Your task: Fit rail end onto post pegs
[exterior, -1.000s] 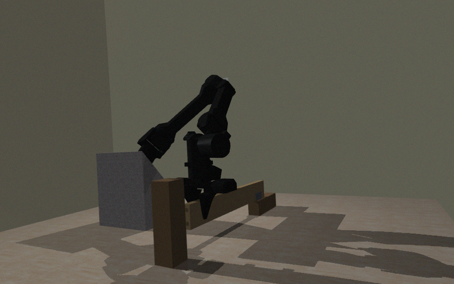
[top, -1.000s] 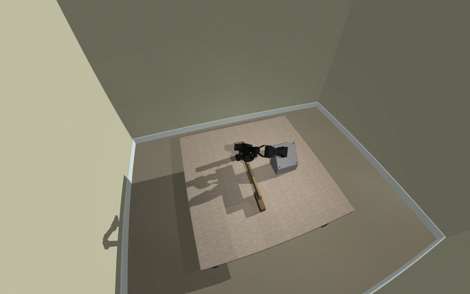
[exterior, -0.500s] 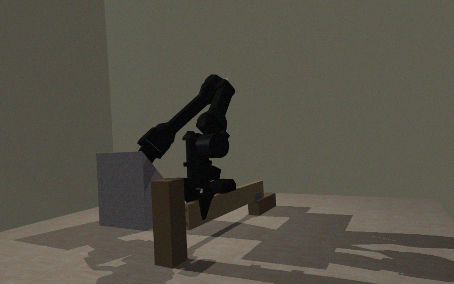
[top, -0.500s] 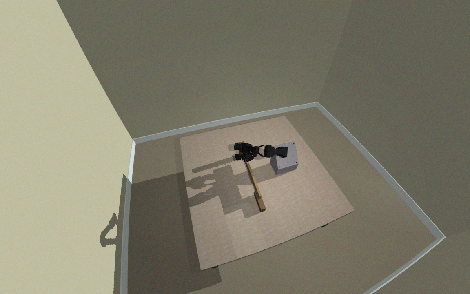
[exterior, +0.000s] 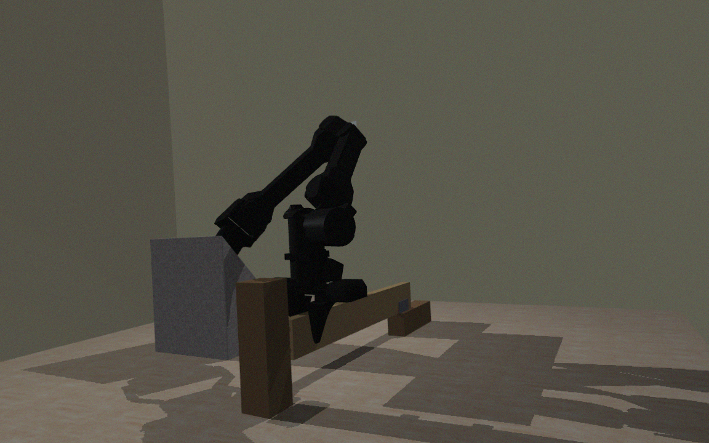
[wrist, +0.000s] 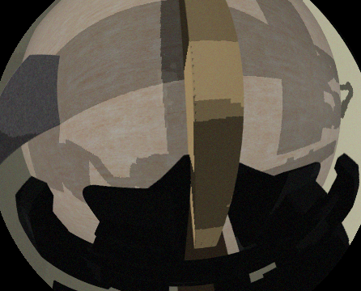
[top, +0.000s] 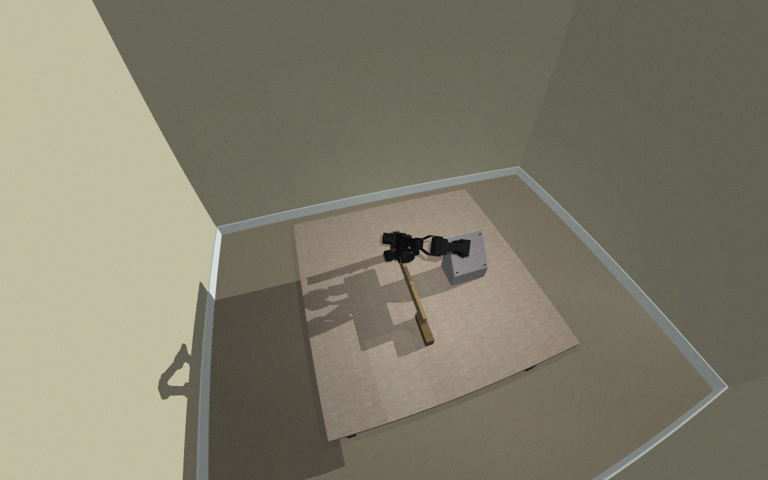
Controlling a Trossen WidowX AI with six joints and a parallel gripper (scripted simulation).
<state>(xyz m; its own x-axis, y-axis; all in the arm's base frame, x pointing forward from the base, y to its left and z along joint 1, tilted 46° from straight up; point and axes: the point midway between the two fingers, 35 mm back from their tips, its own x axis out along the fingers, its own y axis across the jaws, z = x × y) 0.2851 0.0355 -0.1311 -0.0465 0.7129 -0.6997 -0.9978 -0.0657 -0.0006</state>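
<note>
From the top, the black six-joint arm (top: 439,245) (exterior: 295,171) reaches from the grey pedestal (top: 471,263) (exterior: 189,297) over the near end of the wooden bed rail (top: 414,292) (exterior: 346,321) (wrist: 217,137); the far end lies at the footboard block (top: 429,335) (exterior: 415,318). In the exterior view, the rail is raised off the table (top: 363,382) (exterior: 43,396), its near end close to the upright wooden post (exterior: 263,347); whether they touch is unclear. In the wrist view, the gripper (top: 399,255) (exterior: 306,330) (wrist: 200,158) is narrowly open, its fingers closed on the rail's two sides.
</note>
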